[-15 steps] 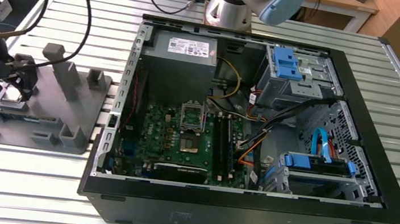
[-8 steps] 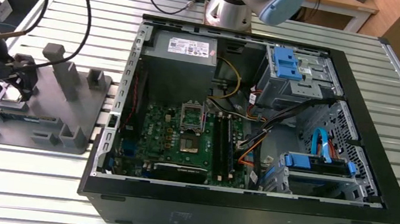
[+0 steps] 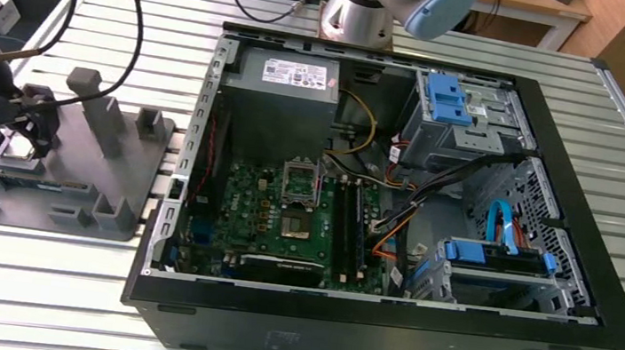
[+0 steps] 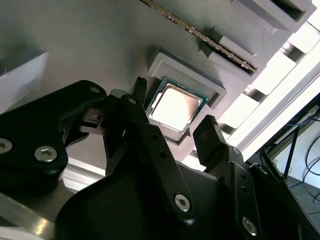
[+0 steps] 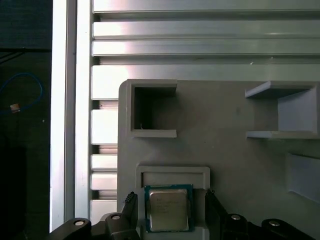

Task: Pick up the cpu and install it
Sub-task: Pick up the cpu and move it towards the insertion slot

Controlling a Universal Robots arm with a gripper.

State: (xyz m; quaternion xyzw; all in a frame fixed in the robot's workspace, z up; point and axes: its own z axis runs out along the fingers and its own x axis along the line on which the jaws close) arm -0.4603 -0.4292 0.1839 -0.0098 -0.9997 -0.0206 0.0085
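Second wrist view shows the gripper [image 4: 175, 102] spread astride the cpu [image 4: 176, 108], which the grey holder [image 4: 196, 75] seats squarely for gripping.

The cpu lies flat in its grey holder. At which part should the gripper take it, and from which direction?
Grip the cpu by two opposite thin edges, coming straight down from above. It lies flat, metal top up, in a shallow grey holder, so the top gives no hold. The open gripper stands with one finger beside each of those edges, which looks a suitable line.
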